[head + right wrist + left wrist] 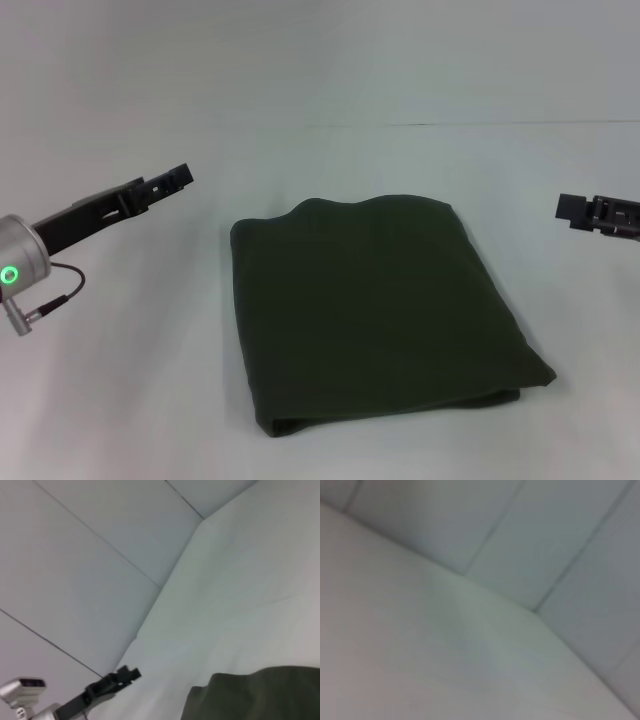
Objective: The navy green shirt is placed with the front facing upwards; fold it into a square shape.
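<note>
The navy green shirt (375,310) lies folded into a rough square in the middle of the white table, plain green side up; no lettering or label shows. A corner of it shows in the right wrist view (260,695). My left gripper (178,180) hangs above the table to the left of the shirt, clear of it, holding nothing. My right gripper (570,210) hangs at the right edge of the view, also clear of the shirt and holding nothing. The left arm also shows far off in the right wrist view (117,677).
The white table (120,400) runs all round the shirt. A pale wall (320,50) stands behind the table's far edge. The left wrist view shows only table and wall panels (545,540).
</note>
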### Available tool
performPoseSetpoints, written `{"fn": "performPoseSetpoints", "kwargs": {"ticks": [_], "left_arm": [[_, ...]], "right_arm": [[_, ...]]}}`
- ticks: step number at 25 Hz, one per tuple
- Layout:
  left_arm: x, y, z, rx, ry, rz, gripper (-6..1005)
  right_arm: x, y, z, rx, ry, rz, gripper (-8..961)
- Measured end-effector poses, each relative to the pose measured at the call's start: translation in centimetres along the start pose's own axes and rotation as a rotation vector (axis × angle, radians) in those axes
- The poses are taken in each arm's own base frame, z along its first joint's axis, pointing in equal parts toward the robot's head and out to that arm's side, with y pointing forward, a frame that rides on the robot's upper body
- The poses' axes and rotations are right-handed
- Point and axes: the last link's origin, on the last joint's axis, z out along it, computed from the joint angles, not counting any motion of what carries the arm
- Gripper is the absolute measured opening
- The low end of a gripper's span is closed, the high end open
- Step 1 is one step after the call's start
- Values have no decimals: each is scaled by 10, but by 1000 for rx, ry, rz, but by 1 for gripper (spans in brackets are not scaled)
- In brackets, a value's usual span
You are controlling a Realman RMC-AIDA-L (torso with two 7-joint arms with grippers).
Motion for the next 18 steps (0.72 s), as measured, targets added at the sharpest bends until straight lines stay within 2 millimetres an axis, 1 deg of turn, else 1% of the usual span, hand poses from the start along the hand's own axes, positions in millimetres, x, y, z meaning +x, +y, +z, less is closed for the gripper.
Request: {"fn": "performPoseSetpoints", "kwargs": {"ticks": [1,4,11,18], "left_arm": [[-1,-2,2,22,-6,-11,920],[-6,-3,8,50,-29,-25,920],[-23,11,27,25,-116,-23,920],[-37,22,44,30,-184,13,920]], "right_arm": [[-2,1,1,-4,1,-8,704],[-4,4,4,-16,1,-23,916],[-10,8,10,-31,-3,-36,917],[-10,8,13,-33,-1,-37,916]]}}
